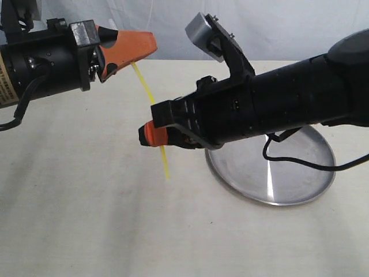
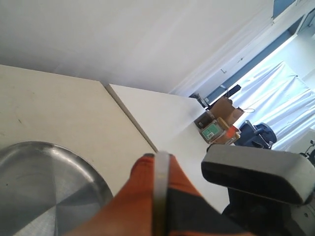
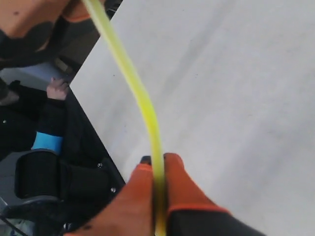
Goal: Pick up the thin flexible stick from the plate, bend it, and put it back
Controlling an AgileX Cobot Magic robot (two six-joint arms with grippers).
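The thin flexible stick [image 1: 149,92], a bright yellow strand, hangs in the air left of the plate, held at two places. My left gripper [image 1: 147,47] is shut on its upper end. My right gripper [image 1: 144,135] is shut on it lower down, and a short end pokes out below. In the right wrist view the stick [image 3: 140,93] curves in a gentle bow from my right gripper [image 3: 158,164] up to the left one. The stick is hidden in the left wrist view, where my left gripper [image 2: 157,164] shows closed orange fingers. The silver plate [image 1: 288,173] lies on the table, partly behind the right arm.
The plate [image 2: 44,182] lies on a cream tabletop [image 1: 86,219] whose far edge [image 2: 130,118] passes close by it. The right arm's wrist camera [image 2: 256,172] sits close beside the left gripper. Chairs and clutter stand beyond the table.
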